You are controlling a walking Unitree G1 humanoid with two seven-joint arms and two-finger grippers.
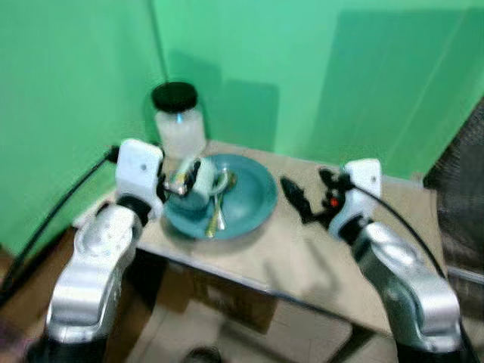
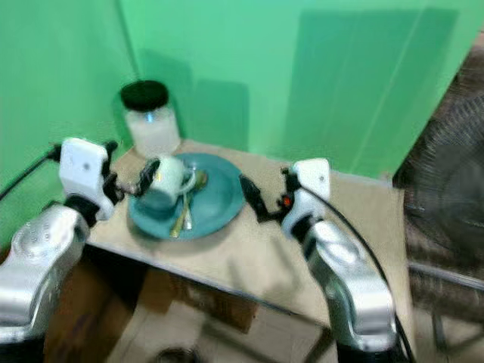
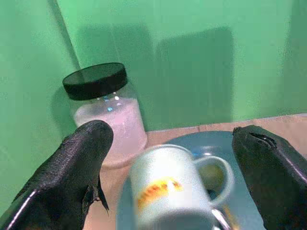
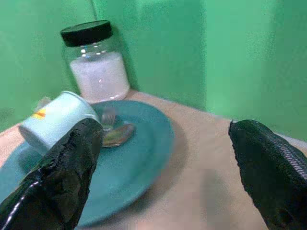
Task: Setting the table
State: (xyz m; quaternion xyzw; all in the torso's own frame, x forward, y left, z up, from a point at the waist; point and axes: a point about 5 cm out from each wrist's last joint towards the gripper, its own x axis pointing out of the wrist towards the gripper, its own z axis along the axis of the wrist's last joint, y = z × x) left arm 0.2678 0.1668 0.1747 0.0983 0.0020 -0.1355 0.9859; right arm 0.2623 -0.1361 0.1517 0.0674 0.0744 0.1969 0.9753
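Observation:
A pale mug (image 3: 168, 191) with a yellow mark lies tilted on the left part of a teal plate (image 1: 253, 193). My left gripper (image 1: 183, 181) is open, its fingers (image 3: 84, 158) spread wide on either side of the mug and apart from it. A spoon (image 4: 117, 135) and a fork (image 4: 109, 115) lie on the plate beside the mug. Over the table just right of the plate, my right gripper (image 1: 308, 193) hangs open with nothing between its fingers (image 4: 268, 158).
A clear jar (image 1: 179, 121) with a black lid and white contents stands behind the plate in the corner. Green walls close in the back and left. The beige table (image 1: 302, 257) has bare room on its right half. A fan (image 2: 446, 174) stands at the right, a cardboard box (image 1: 227, 299) underneath.

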